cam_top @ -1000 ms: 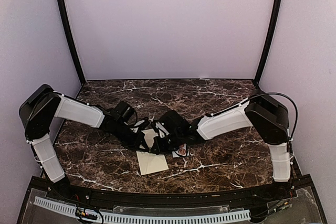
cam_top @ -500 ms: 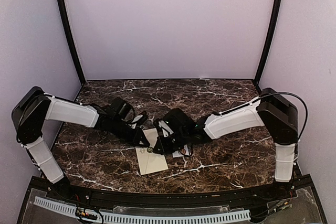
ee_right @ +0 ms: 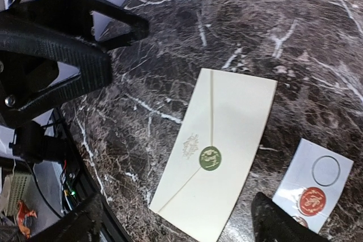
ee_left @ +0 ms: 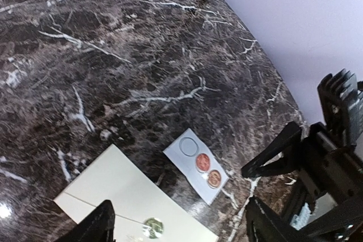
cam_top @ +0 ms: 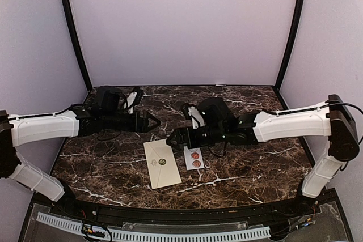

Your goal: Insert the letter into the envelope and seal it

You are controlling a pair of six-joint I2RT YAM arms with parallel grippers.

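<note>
Tabletop [cam_top: 255, 177] of dark veined marble carries, closest to the arm bases, the envelope [cam_top: 164, 175]. It is cream, lies flat and slightly skewed, and has its pointed flap folded down with a round green seal [cam_top: 162, 161] on the flap's tip. Just right of the envelope, with a thin gap of marble between them, lies a small white sticker strip [ee_right: 292, 188]. It bears two round red seals [ee_right: 313, 199] and one ring outline. Beyond the envelope's far right corner hangs the right claw [cam_top: 172, 136], clear of the surface, its two fingers spread apart and gripping nothing. Farther back, past the envelope's far edge and a little to its left, the left claw [cam_top: 152, 122] hovers, its fingers also spread wide and gripping nothing. The two claws point toward each other above the marble beyond the envelope. Behind them the tabletop runs back to a pale lilac wall [cam_top: 181, 26].
</note>
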